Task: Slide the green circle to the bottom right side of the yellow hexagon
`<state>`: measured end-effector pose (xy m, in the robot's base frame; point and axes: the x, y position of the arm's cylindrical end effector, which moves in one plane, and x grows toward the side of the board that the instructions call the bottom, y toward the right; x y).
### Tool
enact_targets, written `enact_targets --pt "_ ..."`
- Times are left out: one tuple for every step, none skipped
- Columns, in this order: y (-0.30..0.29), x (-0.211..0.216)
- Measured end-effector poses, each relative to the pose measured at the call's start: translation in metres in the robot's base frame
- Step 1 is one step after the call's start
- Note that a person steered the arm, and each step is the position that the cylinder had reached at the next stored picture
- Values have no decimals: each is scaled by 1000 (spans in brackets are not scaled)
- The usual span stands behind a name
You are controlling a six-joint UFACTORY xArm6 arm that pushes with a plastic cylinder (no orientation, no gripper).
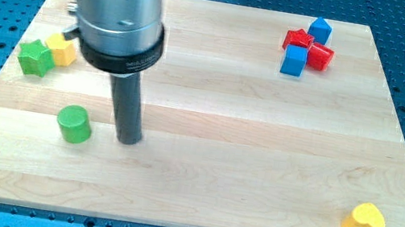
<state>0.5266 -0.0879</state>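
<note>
The green circle is a short green cylinder on the wooden board, at the view's lower left. The yellow hexagon lies further up at the left edge, touching a green star on its left. My tip rests on the board just right of the green circle, with a small gap between them. The rod rises from it into the large grey arm body, which hides part of the board above the hexagon.
A cluster of two blue blocks, a red star and a red cylinder sits at the view's upper right. A yellow heart-shaped block lies at the lower right corner. Blue perforated table surrounds the board.
</note>
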Motion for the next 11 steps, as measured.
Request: enact_targets --pt "-48 28" --pt "-66 -10" --pt "-68 -47" --pt "-58 -11" --pt "-112 -30" --pt "-105 -68" --pt "-63 -50" --pt "-67 -75" --pt "-95 -75" --pt "11 -73" --pt "129 -73"
